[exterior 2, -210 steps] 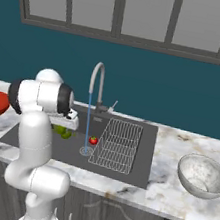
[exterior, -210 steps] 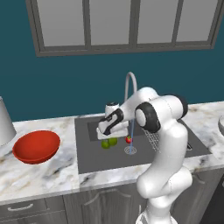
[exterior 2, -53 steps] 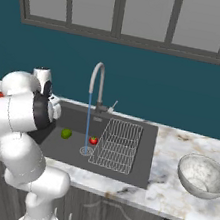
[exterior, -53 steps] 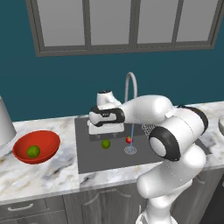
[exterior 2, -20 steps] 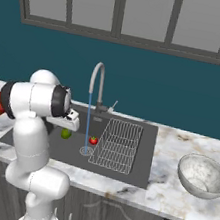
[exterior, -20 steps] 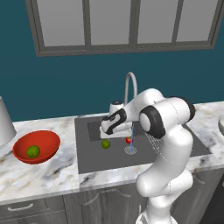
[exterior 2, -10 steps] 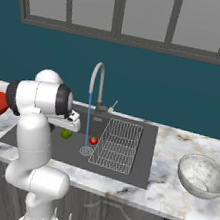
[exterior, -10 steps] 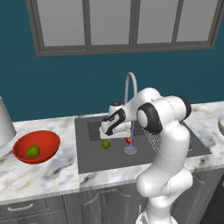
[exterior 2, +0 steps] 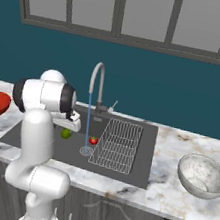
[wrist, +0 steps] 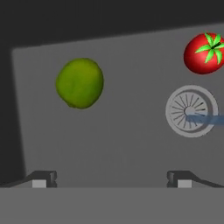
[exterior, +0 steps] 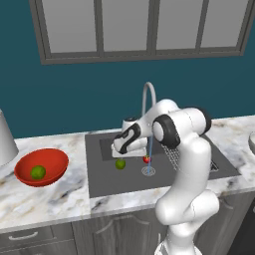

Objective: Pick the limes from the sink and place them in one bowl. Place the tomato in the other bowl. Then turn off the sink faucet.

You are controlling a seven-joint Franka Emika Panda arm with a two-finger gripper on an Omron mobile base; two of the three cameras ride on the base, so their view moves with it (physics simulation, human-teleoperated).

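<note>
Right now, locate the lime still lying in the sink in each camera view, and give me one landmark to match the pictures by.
Left base view: the lime lies on the sink floor, left of the tomato.
Right base view: the lime sits left of the tomato, by the arm.
Hand view: the lime is upper left, tomato upper right.
Shared landmark: the round drain, near the tomato.

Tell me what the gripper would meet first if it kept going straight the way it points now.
Probably bare sink floor. In the hand view the open gripper aims between the lime and the drain, touching neither; depth is hard to judge.
</note>
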